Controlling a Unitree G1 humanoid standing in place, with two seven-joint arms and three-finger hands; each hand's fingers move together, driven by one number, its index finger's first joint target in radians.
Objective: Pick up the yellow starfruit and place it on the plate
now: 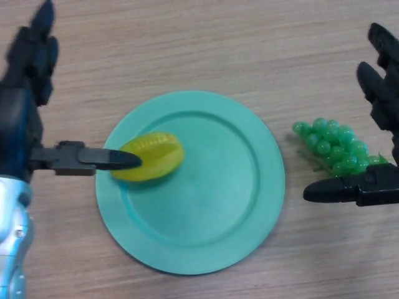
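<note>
The yellow starfruit (153, 156) lies on the left part of the teal plate (212, 218), near its rim. My left hand (28, 93) hangs at the left edge of the view with its fingers straight and spread; its thumb (93, 159) reaches across the plate's rim and its tip is at the starfruit's left side. The upper fingers point away from the fruit. My right hand (380, 124) is at the right edge, open, clear of the plate.
A bunch of green grapes (333, 146) lies on the wooden table (187, 43) right of the plate, between the right hand's thumb and fingers.
</note>
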